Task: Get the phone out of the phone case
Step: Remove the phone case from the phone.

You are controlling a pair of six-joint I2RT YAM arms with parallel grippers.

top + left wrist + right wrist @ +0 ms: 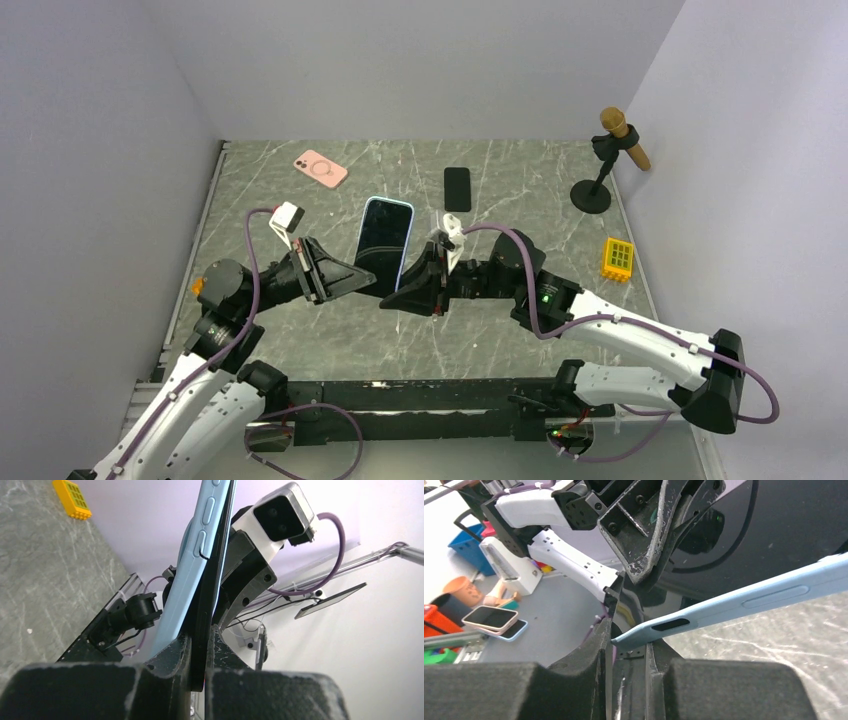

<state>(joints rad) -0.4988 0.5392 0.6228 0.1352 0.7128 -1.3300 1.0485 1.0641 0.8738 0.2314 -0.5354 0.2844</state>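
A black phone [385,240] in a light blue case [410,212] is held up above the table between my two grippers. My left gripper [345,278] is shut on the phone's bottom edge. In the left wrist view the black phone [212,580] sits between the fingers [172,655], and the blue case [187,580] has peeled away to the left of it. My right gripper [408,290] is shut on the case's lower corner. In the right wrist view the case [744,602] bends away from the phone's dark screen [784,535], its corner between my gripper's [629,640] fingertips.
A pink phone case [320,168] and a black phone [457,188] lie at the back of the marble table. A microphone on a stand [625,140] stands back right. A yellow block [620,258] lies at the right, also in the left wrist view [72,499].
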